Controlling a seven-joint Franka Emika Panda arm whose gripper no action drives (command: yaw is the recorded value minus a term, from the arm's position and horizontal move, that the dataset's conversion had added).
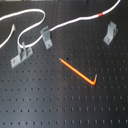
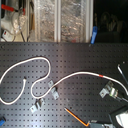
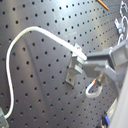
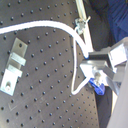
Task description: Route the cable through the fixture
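Black pegboard tabletop [image 1: 75,105]. Tool [image 3: 97,75] looks clamped on the cable [image 1: 75,22] well to the right of its red band, just past the fixture [image 1: 110,33]. Judging here: mid-routing; next, lower the cable between the prongs.

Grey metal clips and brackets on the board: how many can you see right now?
3. A low bracket at the first exterior view's left, a clip just right of it by the cable, another clip far right.
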